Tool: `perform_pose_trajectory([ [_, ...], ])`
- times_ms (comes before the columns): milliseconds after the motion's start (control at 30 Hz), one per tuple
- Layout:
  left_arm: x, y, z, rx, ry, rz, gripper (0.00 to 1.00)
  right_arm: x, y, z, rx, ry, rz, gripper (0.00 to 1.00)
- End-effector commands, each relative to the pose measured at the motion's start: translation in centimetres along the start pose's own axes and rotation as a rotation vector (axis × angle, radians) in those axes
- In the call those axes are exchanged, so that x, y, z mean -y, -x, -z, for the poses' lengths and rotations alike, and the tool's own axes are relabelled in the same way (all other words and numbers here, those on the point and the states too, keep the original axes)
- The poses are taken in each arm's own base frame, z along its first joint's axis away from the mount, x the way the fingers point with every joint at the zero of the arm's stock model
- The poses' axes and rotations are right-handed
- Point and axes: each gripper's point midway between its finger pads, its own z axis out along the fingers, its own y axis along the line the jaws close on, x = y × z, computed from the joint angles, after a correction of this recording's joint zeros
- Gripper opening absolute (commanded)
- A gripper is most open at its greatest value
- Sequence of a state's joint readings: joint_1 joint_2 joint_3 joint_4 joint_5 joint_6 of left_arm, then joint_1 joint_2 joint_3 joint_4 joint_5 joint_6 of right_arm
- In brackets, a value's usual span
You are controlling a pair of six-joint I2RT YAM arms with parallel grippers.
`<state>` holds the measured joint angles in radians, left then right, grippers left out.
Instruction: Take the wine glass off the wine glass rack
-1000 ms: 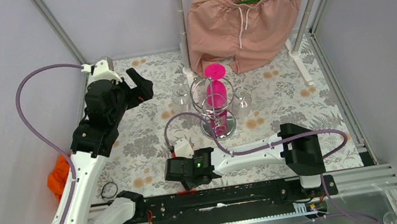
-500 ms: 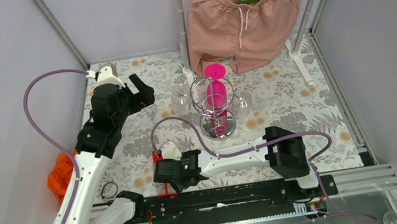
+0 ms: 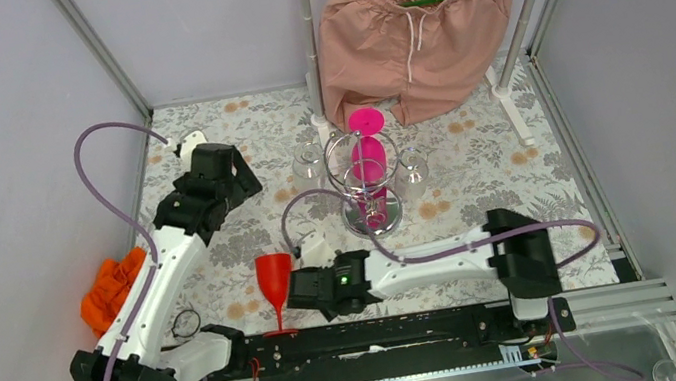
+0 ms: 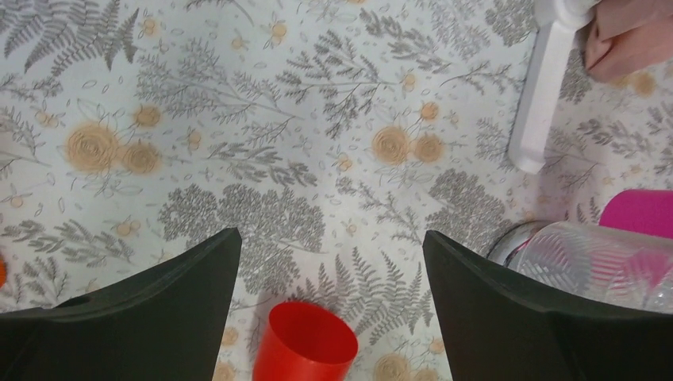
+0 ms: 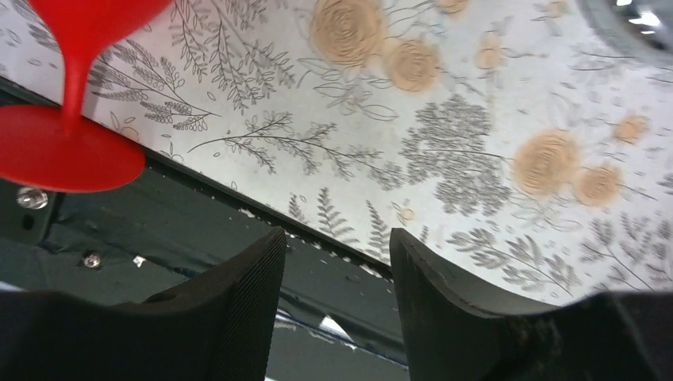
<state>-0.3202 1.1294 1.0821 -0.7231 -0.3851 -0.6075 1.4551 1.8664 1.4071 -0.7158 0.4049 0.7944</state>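
The chrome wine glass rack (image 3: 372, 208) stands mid-table with a pink wine glass (image 3: 368, 153) hanging on it and clear glasses (image 3: 307, 166) around it. A red wine glass (image 3: 275, 283) lies on its side near the table's front edge. It also shows in the left wrist view (image 4: 305, 347) and in the right wrist view (image 5: 70, 87). My right gripper (image 3: 303, 292) is open and empty just right of the red glass, apart from it (image 5: 333, 235). My left gripper (image 3: 246, 180) is open and empty left of the rack (image 4: 331, 236).
Pink shorts (image 3: 415, 22) hang on a green hanger at the back. An orange cloth (image 3: 111, 290) lies off the table's left edge. A white stand foot (image 4: 544, 95) lies at the back. The black front rail (image 5: 198, 230) is below my right gripper.
The red wine glass now lies free by the front edge. My right gripper has drawn back to the right of it. My left arm has dropped lower and swung towards the rack.
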Motion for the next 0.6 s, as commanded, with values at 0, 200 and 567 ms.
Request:
perform_pose_trajectory([
  [0, -1.2, -1.7, 1.0, -0.058, 0.029, 0.001, 0.93, 3.4, 3.0, 5.2, 0.166, -0.030, -0.093, 0.59],
  [200, -2.4, -5.4, 1.7, -0.159, 0.040, -0.009, 0.89, 7.3, 3.6, 8.8, 0.266, -0.045, -0.162, 0.60],
  [567, -1.0, -12.1, 2.3, -0.320, 0.008, -0.054, 0.83, 11.5, 2.7, 11.1, 0.335, -0.054, -0.221, 0.60],
])
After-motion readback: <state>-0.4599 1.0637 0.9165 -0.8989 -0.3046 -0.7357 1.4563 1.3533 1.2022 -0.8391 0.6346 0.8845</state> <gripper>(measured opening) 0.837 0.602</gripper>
